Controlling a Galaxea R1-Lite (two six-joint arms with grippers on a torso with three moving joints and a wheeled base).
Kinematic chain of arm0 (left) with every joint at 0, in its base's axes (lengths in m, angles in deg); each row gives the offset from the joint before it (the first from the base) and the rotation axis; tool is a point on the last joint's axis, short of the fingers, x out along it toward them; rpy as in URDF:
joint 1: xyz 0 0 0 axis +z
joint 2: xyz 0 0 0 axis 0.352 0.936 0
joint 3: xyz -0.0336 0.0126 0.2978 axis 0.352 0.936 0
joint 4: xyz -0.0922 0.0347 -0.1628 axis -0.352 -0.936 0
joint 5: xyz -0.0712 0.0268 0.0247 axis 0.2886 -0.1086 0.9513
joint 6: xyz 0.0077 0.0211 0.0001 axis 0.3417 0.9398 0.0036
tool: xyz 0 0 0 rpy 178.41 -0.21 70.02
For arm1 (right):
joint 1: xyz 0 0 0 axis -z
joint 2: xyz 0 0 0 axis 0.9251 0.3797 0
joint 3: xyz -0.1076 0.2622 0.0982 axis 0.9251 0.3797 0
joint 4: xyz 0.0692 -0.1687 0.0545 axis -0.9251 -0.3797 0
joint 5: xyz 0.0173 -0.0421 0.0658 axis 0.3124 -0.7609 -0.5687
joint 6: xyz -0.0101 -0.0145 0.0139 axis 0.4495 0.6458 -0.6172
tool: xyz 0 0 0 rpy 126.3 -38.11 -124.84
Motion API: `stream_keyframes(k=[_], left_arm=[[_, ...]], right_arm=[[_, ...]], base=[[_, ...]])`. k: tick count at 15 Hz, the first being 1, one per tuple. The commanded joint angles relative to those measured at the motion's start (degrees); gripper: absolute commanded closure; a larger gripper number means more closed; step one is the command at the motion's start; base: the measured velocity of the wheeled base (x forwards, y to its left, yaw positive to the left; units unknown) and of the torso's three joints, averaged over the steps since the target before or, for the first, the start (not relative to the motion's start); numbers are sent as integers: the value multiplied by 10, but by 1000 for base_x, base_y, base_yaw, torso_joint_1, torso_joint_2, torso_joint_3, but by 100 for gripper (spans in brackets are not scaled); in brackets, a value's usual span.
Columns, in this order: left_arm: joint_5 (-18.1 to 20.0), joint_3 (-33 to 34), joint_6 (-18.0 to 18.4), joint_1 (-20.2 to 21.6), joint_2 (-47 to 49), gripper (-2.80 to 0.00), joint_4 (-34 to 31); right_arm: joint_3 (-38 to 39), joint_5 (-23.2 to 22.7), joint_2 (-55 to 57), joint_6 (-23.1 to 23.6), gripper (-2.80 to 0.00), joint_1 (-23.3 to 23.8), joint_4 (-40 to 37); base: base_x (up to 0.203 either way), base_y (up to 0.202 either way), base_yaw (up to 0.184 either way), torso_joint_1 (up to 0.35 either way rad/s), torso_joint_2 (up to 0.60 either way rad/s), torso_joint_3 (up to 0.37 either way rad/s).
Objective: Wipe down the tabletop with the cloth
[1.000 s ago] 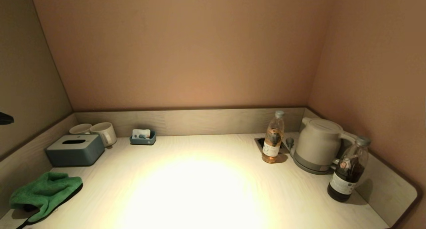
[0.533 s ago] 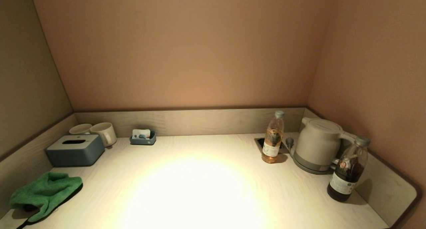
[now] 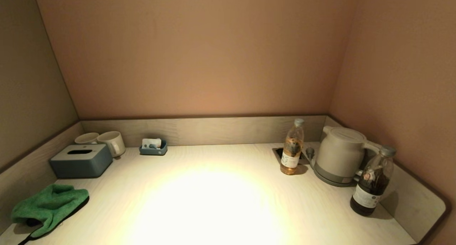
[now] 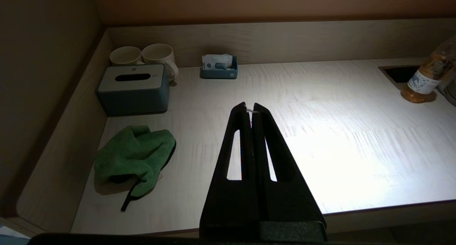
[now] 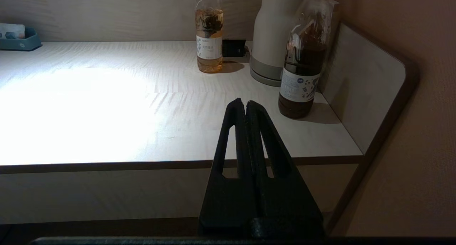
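The green cloth (image 3: 48, 206) lies crumpled at the front left of the pale wood-grain tabletop (image 3: 221, 188), beside the left rim. It also shows in the left wrist view (image 4: 133, 159). My left gripper (image 4: 252, 106) is shut and empty, held above the front edge of the tabletop, to the right of the cloth. My right gripper (image 5: 245, 102) is shut and empty, held in front of the table's front edge near the right end. Neither gripper shows in the head view.
A grey-blue tissue box (image 3: 81, 160), two mugs (image 3: 111, 142) and a small blue tray (image 3: 153, 147) stand at the back left. A pale-drink bottle (image 3: 292, 147), a socket cutout (image 3: 279, 152), a kettle (image 3: 340, 154) and a dark bottle (image 3: 372, 182) stand on the right.
A dark part at the head view's left edge has left the view. The cloth and the other things have not moved.
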Motion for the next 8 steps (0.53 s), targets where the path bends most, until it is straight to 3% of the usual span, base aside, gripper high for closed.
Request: stream_keyframes(k=[1,5,8], left_arm=[[23,14,1,0,-38,0,-1],[61,32,4,-1,-89,0,-6],[64,50,5,-4,-118,0,-7]], right_arm=[[0,0,1,0,0,0,0],[0,0,1,0,0,0,0],[0,0,1,0,0,1,0]], base=[[0,0,0,0,0,0],[0,0,0,0,0,0],[0,0,0,0,0,0]])
